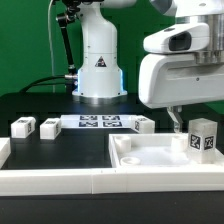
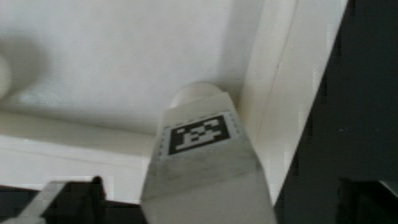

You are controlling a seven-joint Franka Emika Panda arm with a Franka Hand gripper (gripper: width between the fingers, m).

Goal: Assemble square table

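Observation:
The white square tabletop point(image 1: 150, 156) lies on the black table at the exterior view's right, with its raised rim up. My gripper point(image 1: 199, 122) is above its right corner, open at a white leg point(image 1: 204, 137) with a black-and-white tag, standing upright. In the wrist view the leg point(image 2: 201, 140) runs out from between my dark fingers point(image 2: 63, 205) over the tabletop's inner floor point(image 2: 107, 70), close to its rim point(image 2: 276, 70). My gripper point(image 2: 205, 200) is open on both sides of the leg. Three more legs lie loose on the table, two on the left point(image 1: 22, 127) point(image 1: 49, 127) and one behind the tabletop point(image 1: 144, 123).
The marker board point(image 1: 98, 122) lies flat in front of the robot base point(image 1: 98, 70). A long white border wall point(image 1: 55, 176) runs along the front edge. Black cables hang at the back left.

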